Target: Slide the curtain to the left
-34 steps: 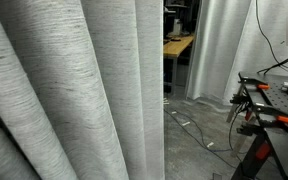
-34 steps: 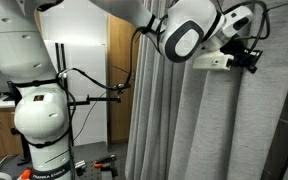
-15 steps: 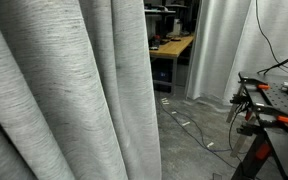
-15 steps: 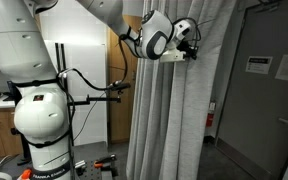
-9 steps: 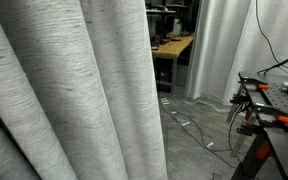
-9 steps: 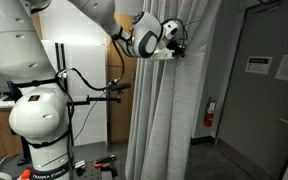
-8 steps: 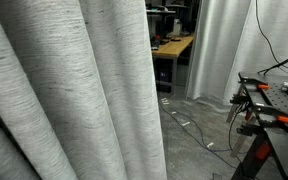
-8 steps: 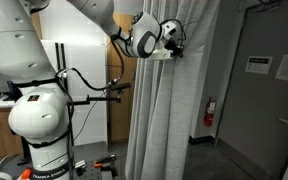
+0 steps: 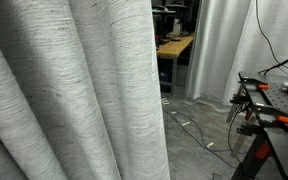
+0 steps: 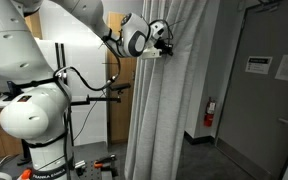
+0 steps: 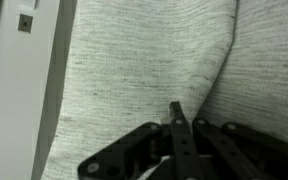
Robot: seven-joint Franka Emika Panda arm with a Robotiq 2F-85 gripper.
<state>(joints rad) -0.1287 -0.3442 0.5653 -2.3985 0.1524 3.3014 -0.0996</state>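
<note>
The light grey heathered curtain (image 9: 74, 90) hangs in deep folds and fills the left half of an exterior view. It also hangs bunched up in an exterior view (image 10: 169, 110). My gripper (image 10: 166, 42) is high up at the curtain's upper middle, pressed into the fabric. In the wrist view the curtain (image 11: 134, 60) fills most of the picture, and a fold runs down to my gripper (image 11: 176, 110). The black fingers stand close together on that fold. The pinch itself is partly hidden by the linkages.
A paler white sheer drape (image 9: 219, 50) hangs at the back, with a wooden desk (image 9: 179, 45) beside it. A black bench with clamps (image 9: 269, 100) stands at the right. Cables lie on the floor (image 9: 199, 130). A grey door (image 10: 259, 90) and the robot's body (image 10: 34, 110) flank the curtain.
My gripper has moved left with the curtain's edge, from over the door area to the left side. The curtain has bunched up and uncovered the door.
</note>
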